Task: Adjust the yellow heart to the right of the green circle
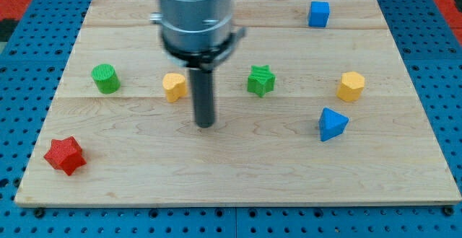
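The yellow heart (174, 86) lies on the wooden board (238, 173), left of centre. The green circle (106, 78) stands further to the view's left, about level with the heart, with a gap between them. My tip (206, 125) rests on the board just right of and below the yellow heart, close to it; I cannot tell if it touches it. The rod hangs from the grey arm head (195, 14) at the view's top.
A green star (261, 80) sits right of the rod. A yellow hexagon (351, 86) and a blue triangle (332, 124) lie at the right. A blue cube (318, 14) is at the top right. A red star (65, 155) is at the bottom left.
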You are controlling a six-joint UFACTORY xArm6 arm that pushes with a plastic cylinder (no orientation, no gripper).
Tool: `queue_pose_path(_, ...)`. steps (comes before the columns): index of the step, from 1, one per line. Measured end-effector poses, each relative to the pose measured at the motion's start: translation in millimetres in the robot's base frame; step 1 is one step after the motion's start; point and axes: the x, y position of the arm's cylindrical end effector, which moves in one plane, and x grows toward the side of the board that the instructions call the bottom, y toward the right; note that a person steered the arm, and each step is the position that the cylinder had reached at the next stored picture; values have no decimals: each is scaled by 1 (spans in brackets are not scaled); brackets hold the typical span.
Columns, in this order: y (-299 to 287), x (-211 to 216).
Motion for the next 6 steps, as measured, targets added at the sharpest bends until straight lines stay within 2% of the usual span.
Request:
queue_pose_path(2, -70, -44)
queue_pose_path(6, -38, -25)
